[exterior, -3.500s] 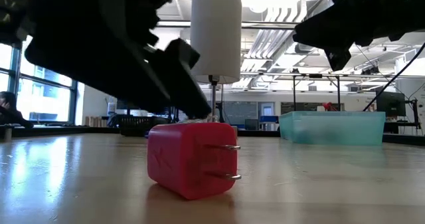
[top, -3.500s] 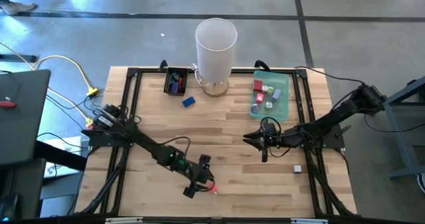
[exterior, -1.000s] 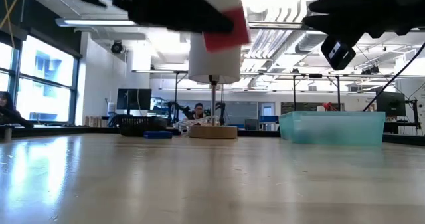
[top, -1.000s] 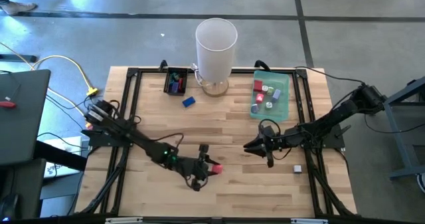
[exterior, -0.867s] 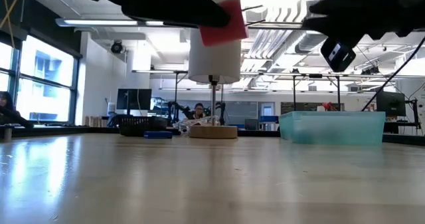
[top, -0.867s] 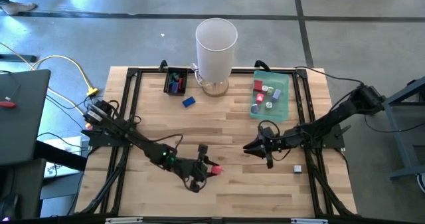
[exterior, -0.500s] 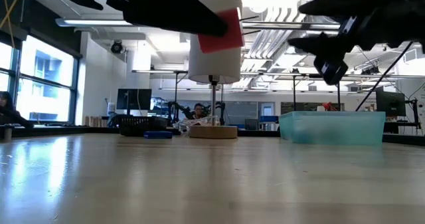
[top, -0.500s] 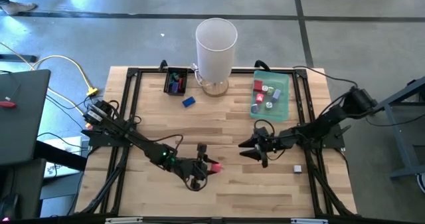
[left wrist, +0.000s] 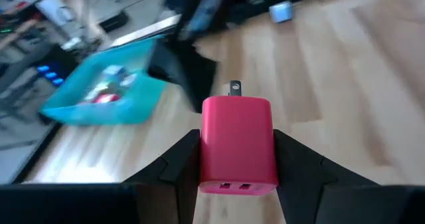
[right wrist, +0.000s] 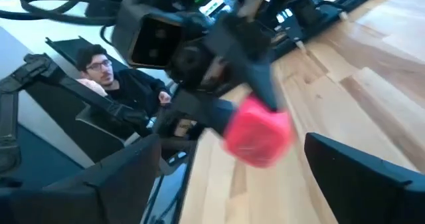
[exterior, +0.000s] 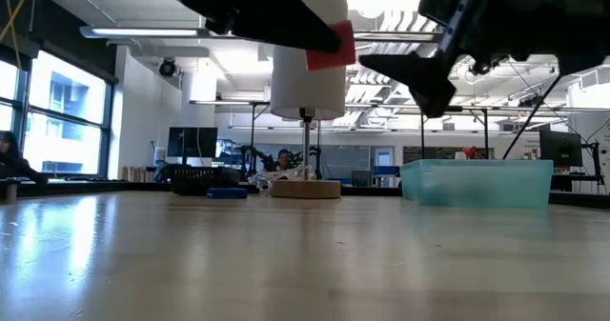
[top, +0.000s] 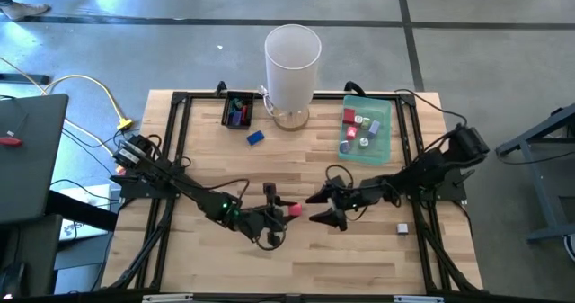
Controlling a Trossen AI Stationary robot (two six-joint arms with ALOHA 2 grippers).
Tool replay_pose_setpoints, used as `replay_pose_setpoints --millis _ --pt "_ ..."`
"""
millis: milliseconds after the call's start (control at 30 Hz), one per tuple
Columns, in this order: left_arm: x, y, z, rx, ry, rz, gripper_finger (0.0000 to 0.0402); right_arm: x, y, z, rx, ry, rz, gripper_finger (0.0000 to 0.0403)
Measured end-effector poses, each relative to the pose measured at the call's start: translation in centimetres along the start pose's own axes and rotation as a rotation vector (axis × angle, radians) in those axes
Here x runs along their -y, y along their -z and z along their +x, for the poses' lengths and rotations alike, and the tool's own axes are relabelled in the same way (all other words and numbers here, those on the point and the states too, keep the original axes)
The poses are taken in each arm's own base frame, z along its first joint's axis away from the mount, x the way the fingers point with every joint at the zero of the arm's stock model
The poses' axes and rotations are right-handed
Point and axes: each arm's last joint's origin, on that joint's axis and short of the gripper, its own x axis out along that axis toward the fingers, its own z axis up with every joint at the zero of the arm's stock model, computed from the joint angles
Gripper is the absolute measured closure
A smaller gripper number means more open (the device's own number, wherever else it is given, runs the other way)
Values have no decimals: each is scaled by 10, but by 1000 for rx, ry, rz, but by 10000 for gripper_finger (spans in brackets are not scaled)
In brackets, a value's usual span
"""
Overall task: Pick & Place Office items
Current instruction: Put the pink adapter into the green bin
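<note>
A red plug-in charger block (top: 293,210) hangs in the air over the near middle of the table, with my left gripper (top: 280,211) shut on it. Its two metal prongs (left wrist: 234,88) point away from that gripper, toward my right gripper (top: 321,211). The right gripper stands open just to the block's right. In the right wrist view its two fingers (right wrist: 126,177) stand wide on either side of the block (right wrist: 257,132) with gaps between. In the low view the block (exterior: 330,47) is high above the tabletop. My left gripper pinches the block's two opposite side faces (left wrist: 204,159) between its two fingers (left wrist: 179,163), toward the end with the two small sockets. The fingers come nearly level from the table's left and lie along the block. The block is lifted clear, prongs forward.
A tall white cylinder (top: 292,65) stands at the far middle. To its right, a translucent green tray (top: 384,134) holds several small pieces. A small black tray (top: 226,111) and a blue piece (top: 255,138) sit far left; a grey piece (top: 402,227) near right.
My right gripper has travelled toward the table's left, up to the red block, and has opened wide. My left gripper has turned its wrist and lifted the block off the tabletop.
</note>
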Motion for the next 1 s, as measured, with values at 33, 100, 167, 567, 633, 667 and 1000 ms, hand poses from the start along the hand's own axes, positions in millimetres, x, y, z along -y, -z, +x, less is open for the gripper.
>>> replay_pose_setpoints --millis 33,100,167,567,633,667,1000 --pt "-1 0 0 -3 -21 -1 258 -1 0 4 -4 -6 1 41" --pt "-2 0 0 -6 -51 10 258 -2 1 12 -17 -6 0 43" --pt "-1 1 -1 -9 -58 20 257 -3 0 17 -29 7 -1 45" --pt "-6 3 4 -19 -90 9 257 0 -3 25 29 172 55 47" --pt "-9 3 6 -23 -99 3 257 0 -3 25 35 183 57 47" --pt "-11 3 7 -24 -99 -3 257 0 -3 25 35 184 61 47" --pt "-4 -2 2 10 -79 5 257 3 1 24 -16 206 62 47"
